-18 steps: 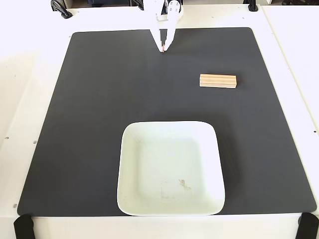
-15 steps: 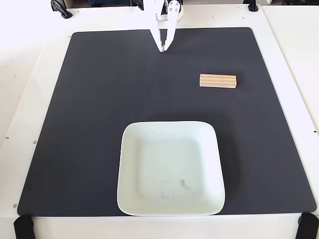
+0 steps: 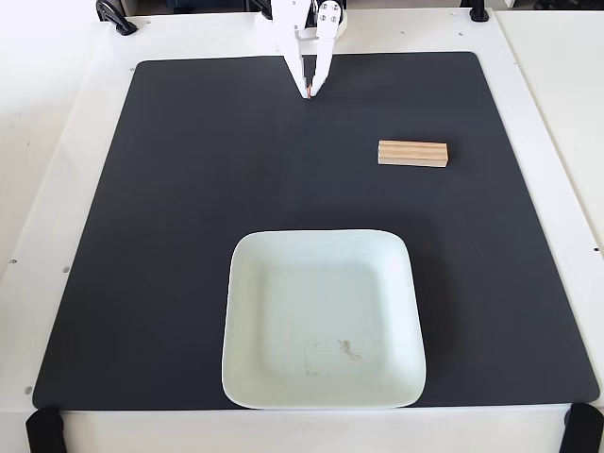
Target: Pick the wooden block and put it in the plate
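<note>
One view only, fixed view. Gripper [image 3: 310, 92] at far edge of black mat [image 3: 170, 236], fingers nearly together, holding nothing. Wooden block [image 3: 412, 153] on mat, beyond plate [image 3: 247, 283] & off toward plate's right corner, well apart from it. Plate empty. Step: reach & grasp. Best approach from above w/ jaws opened wider, closing across block's short width, near mid-length. Block lies flat, long axis left-right in view, grooves lengthwise.

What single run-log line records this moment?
gripper: shut, empty, at mat's far edge | wooden block: on mat, untouched | plate: empty | phase: pre-reach
</note>
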Controlling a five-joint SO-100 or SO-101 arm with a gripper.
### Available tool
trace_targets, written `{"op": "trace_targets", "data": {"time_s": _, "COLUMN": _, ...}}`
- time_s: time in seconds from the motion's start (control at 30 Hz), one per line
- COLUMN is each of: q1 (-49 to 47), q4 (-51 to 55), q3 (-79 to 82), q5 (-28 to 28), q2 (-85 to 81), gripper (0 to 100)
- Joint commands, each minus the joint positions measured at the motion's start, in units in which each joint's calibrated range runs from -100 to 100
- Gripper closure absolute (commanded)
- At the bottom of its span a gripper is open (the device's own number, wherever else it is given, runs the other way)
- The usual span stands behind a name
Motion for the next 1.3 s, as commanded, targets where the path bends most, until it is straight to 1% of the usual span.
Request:
{"op": "trace_targets", "data": {"time_s": 0.0, "q1": 0.1, "q4": 0.3, "q3": 0.2, "q5": -0.1, "q2": 0.3, "gripper": 99}}
{"op": "trace_targets", "data": {"time_s": 1.27, "q1": 0.1, "q4": 0.3, "q3": 0.2, "q5": -0.1, "q2": 0.3, "gripper": 99}}
